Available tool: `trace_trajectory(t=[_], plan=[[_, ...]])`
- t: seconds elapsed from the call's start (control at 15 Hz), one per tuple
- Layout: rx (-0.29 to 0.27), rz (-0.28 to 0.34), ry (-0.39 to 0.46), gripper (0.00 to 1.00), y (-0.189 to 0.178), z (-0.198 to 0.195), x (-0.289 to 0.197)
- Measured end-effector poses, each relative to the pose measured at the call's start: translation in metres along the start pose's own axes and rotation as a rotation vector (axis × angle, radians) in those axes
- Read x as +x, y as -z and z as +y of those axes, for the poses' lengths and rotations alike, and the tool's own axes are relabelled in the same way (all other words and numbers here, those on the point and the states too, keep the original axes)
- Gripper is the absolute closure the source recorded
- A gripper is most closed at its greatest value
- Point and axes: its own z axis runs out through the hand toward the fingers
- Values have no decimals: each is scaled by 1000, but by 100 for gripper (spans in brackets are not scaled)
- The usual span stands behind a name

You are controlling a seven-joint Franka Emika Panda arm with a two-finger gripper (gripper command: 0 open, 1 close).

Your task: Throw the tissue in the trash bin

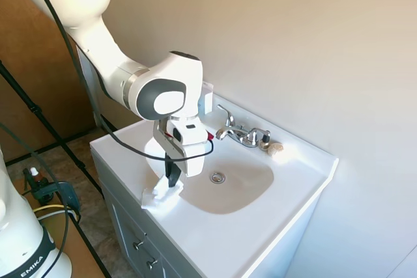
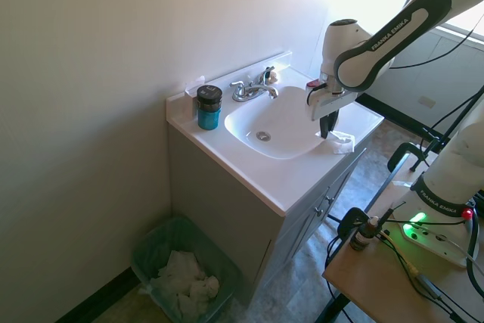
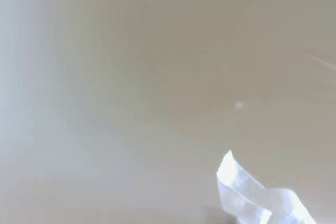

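Note:
A crumpled white tissue (image 1: 156, 197) (image 2: 342, 141) lies on the white sink counter (image 1: 273, 226), on the front rim beside the basin. My gripper (image 1: 173, 180) (image 2: 329, 128) points straight down onto it, fingers drawn close together and pinching the tissue's upper edge. The tissue still touches the counter. A white fold of the tissue (image 3: 247, 192) shows in the wrist view against the blurred counter. The trash bin (image 2: 151, 243), a greenish see-through bin with white paper inside, stands on the floor beside the cabinet, at the end far from my gripper.
A chrome faucet (image 1: 238, 133) (image 2: 253, 90) stands behind the basin, with a small tan speckled lump (image 1: 275, 148) next to it. A teal cup with a dark lid (image 2: 209, 107) sits on the counter's back corner above the bin. A wall runs behind the sink.

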Motion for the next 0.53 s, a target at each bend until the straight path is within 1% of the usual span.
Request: trace_trajectory(t=[0.13,0.27,0.4,0.53], plan=[[19,6,6,100,8,-5,-4],[48,23,33,100,25,-16,-17],[75,43,64,100,48,-27,-44],[102,77,97,100,78,-37,-85]])
